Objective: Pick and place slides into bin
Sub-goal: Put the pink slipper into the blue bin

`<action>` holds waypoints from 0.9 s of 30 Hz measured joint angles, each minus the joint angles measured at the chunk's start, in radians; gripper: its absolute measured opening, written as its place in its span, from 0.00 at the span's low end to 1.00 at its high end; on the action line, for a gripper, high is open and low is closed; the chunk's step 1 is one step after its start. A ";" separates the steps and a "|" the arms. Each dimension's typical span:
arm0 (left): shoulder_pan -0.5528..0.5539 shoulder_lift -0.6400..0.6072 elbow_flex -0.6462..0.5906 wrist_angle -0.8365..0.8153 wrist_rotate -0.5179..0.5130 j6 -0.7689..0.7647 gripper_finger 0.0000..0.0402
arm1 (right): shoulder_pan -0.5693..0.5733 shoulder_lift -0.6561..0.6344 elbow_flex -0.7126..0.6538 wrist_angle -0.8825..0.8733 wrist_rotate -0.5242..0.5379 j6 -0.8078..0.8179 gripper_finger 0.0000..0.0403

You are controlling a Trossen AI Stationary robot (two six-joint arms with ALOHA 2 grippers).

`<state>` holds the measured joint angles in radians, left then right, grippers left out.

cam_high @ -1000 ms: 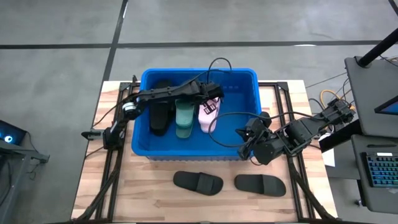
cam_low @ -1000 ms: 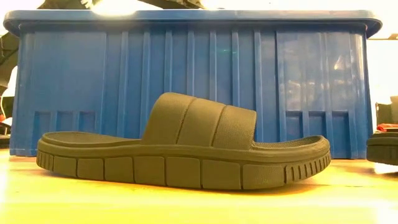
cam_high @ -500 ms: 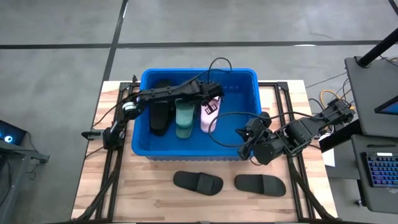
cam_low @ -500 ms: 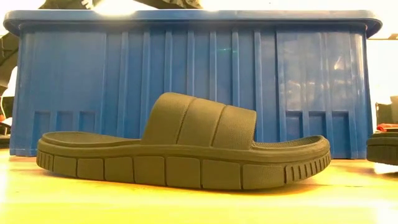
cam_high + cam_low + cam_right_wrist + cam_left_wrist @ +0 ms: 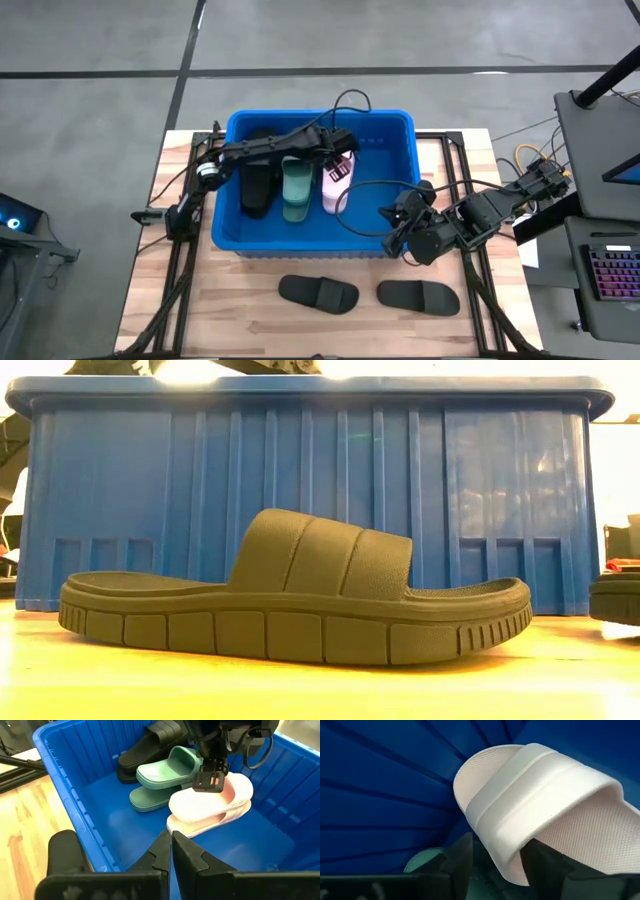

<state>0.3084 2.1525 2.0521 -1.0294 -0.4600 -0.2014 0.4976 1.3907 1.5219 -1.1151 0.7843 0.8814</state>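
A bright blue bin (image 5: pixel 228 215) sits toward the far side of a wooden table (image 5: pixel 200 300), seen from above. Inside it lie several slides side by side: a black pair stacked together, a green pair stacked together (image 5: pixel 296 190), and a light pink pair (image 5: pixel 334 185) stacked one on the other. The left arm reaches across the bin, and its tool (image 5: pixel 210 781) hangs at the strap of the upper pink slide (image 5: pixel 210 802). Seen from that arm's wrist, the two dark fingers (image 5: pixel 460 862) stand apart on either side of the strap (image 5: pixel 540 795), loosened around it rather than clamped. Whether they touch it cannot be told. The right arm waits just outside the bin's right front corner, its tool (image 5: pixel 169 851) closed with the fingertips pressed together and holding nothing, pointed over the rim into the bin. On the table in front of the bin, two more dark slides lie flat, one (image 5: pixel 318 292) to the left and one (image 5: pixel 418 296) to the right.
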 joint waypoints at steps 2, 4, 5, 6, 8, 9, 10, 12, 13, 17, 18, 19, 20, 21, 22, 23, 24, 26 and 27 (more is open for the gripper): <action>0.001 0.000 0.000 0.000 0.002 0.002 0.41 | 0.002 0.000 0.000 0.000 -0.002 0.000 0.02; 0.002 -0.001 0.000 -0.001 0.002 0.002 0.46 | 0.002 0.000 0.000 0.000 -0.002 0.000 0.02; 0.002 -0.001 0.000 -0.003 0.002 0.003 0.48 | 0.002 0.000 0.000 0.000 -0.002 -0.001 0.02; 0.002 -0.001 0.000 -0.003 0.003 0.003 0.51 | 0.002 0.000 0.000 0.000 -0.002 -0.003 0.02; 0.002 -0.002 0.000 -0.005 0.010 0.003 0.55 | 0.002 0.000 0.000 0.000 -0.002 -0.003 0.02; 0.002 -0.005 0.000 -0.008 0.017 0.005 0.57 | 0.002 0.000 0.000 0.000 -0.002 -0.003 0.02; 0.002 -0.007 0.000 -0.008 0.024 0.009 0.58 | 0.002 0.000 0.000 0.000 -0.002 -0.003 0.02; 0.002 -0.015 0.000 -0.009 0.032 0.020 0.62 | 0.002 0.000 0.000 0.000 -0.002 -0.003 0.02; 0.002 -0.021 0.000 -0.009 0.033 0.027 0.63 | 0.002 0.000 0.000 0.000 -0.002 -0.003 0.02; 0.005 -0.047 0.000 -0.001 0.034 0.057 0.67 | 0.002 0.000 0.000 0.000 -0.002 -0.003 0.02; 0.005 -0.051 0.000 0.005 0.033 0.068 0.68 | 0.002 0.000 0.000 0.000 -0.002 -0.003 0.02; 0.008 -0.057 0.000 0.003 0.033 0.078 0.69 | 0.002 0.000 0.000 0.001 -0.002 -0.003 0.02; 0.008 -0.059 0.000 -0.004 0.033 0.083 0.69 | 0.002 0.000 0.000 0.001 -0.002 -0.003 0.02; 0.009 -0.059 0.000 -0.007 0.037 0.085 0.70 | 0.002 0.000 0.000 0.001 -0.002 -0.003 0.02; 0.009 -0.059 0.000 -0.008 0.042 0.086 0.70 | 0.002 0.000 0.000 0.002 -0.002 -0.003 0.02; 0.010 -0.059 0.000 -0.013 0.047 0.085 0.70 | 0.002 0.000 0.000 0.002 -0.002 -0.006 0.02; 0.009 -0.060 0.000 -0.018 0.058 0.085 0.71 | 0.002 0.000 0.000 0.002 -0.002 -0.007 0.02; 0.008 -0.061 0.000 -0.020 0.073 0.086 0.71 | 0.002 0.000 0.000 0.004 -0.002 -0.006 0.02; 0.008 -0.062 0.000 -0.027 0.082 0.086 0.71 | 0.003 0.000 0.000 0.004 -0.002 -0.006 0.02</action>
<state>0.3166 2.0910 2.0521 -1.0564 -0.3785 -0.1158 0.5009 1.3907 1.5219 -1.1110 0.7821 0.8749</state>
